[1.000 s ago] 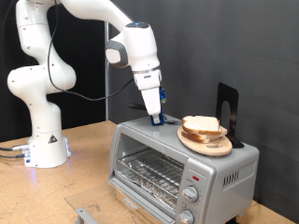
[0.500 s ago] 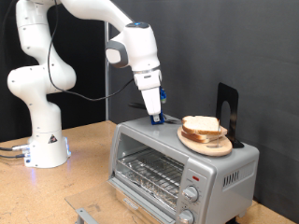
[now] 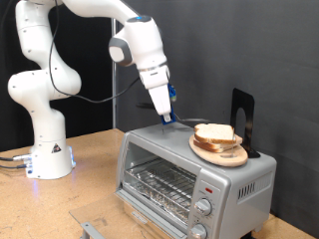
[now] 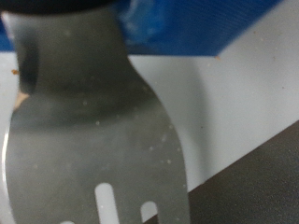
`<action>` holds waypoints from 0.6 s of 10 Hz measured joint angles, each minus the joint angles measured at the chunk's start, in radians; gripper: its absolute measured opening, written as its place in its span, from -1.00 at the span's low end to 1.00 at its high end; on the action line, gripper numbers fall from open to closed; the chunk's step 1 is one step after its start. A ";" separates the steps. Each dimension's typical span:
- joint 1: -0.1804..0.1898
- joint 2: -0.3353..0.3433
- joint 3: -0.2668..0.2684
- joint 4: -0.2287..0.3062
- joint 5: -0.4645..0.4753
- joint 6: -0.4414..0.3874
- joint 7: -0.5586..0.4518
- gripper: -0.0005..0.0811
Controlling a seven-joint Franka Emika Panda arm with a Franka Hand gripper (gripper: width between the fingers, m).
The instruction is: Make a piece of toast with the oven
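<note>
In the exterior view the gripper hangs above the top of the oven, towards its left end, jaws clamped on a slotted metal spatula with a black handle. The spatula's blade points to the right. To the right of the jaws, clear of them, two slices of bread lie on a round wooden plate on the oven, which stands on the bench.
</note>
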 joint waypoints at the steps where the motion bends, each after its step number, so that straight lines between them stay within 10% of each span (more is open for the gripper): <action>1: -0.001 0.005 0.002 0.000 0.000 0.003 0.000 0.00; 6: -0.001 -0.067 -0.039 -0.073 0.210 0.110 0.006 0.00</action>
